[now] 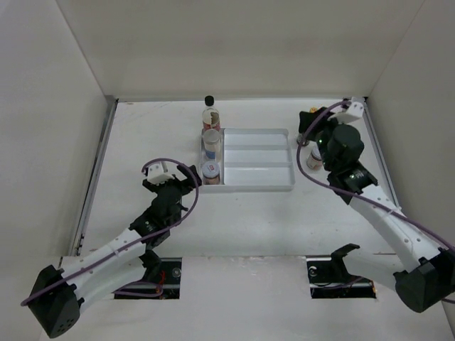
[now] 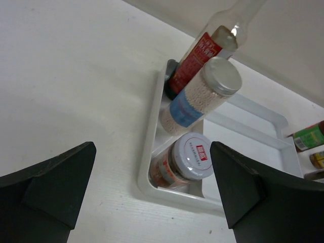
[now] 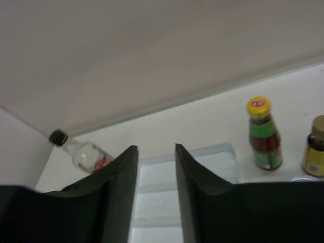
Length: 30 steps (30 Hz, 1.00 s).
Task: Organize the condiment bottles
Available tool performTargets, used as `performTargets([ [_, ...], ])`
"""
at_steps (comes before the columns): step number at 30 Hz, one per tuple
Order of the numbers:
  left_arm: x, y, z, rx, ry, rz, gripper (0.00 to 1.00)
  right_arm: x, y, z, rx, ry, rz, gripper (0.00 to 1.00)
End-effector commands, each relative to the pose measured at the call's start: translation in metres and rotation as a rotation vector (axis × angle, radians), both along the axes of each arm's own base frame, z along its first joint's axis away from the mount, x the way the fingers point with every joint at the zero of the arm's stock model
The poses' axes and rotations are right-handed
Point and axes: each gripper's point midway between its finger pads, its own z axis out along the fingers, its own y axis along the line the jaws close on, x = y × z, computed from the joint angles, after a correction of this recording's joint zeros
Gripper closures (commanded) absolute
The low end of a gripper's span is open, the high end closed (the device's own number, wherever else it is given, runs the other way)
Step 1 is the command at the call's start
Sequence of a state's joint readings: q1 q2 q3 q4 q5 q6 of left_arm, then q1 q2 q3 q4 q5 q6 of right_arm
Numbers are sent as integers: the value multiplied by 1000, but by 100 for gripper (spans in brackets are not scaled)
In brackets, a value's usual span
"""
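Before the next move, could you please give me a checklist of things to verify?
1. Left gripper open, empty: ok.
2. Right gripper empty: ok.
3. Black-capped bottle, shaker and jar stand in the tray's left compartment: ok.
4. Green-labelled bottle upright, ahead of the right gripper: ok.
5. All bottles in tray: not ok; green-labelled bottle and amber jar are outside.

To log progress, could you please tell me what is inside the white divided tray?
The tray's left compartment holds three: a black-capped bottle, a blue-labelled shaker and a white-lidded jar. The three long compartments show only bare floor. The floor beneath the bottles is covered.
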State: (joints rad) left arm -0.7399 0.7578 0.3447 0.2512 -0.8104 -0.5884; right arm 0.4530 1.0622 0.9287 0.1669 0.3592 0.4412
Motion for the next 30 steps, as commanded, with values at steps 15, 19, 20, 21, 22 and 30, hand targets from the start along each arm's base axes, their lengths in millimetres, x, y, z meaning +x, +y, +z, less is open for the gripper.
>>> performTargets([
  [15, 9, 29, -59, -237, 17, 78, 0, 134, -95, -75, -228, 337, -268, 9],
  [19, 9, 24, -63, -228, 22, 71, 0, 156, -97, -92, -241, 374, -267, 16],
  [20, 9, 24, -63, -226, 22, 72, 0, 159, -99, -97, -243, 383, -271, 19],
  [21, 9, 25, -63, -224, 22, 78, 0, 162, -100, -103, -246, 393, -273, 21],
  [22, 9, 26, -65, -221, 24, 84, 0, 165, -100, -108, -247, 401, -271, 23],
  [30, 12, 27, -71, -205, 41, 97, 0, 186, -97, -128, -279, 439, -260, 52],
])
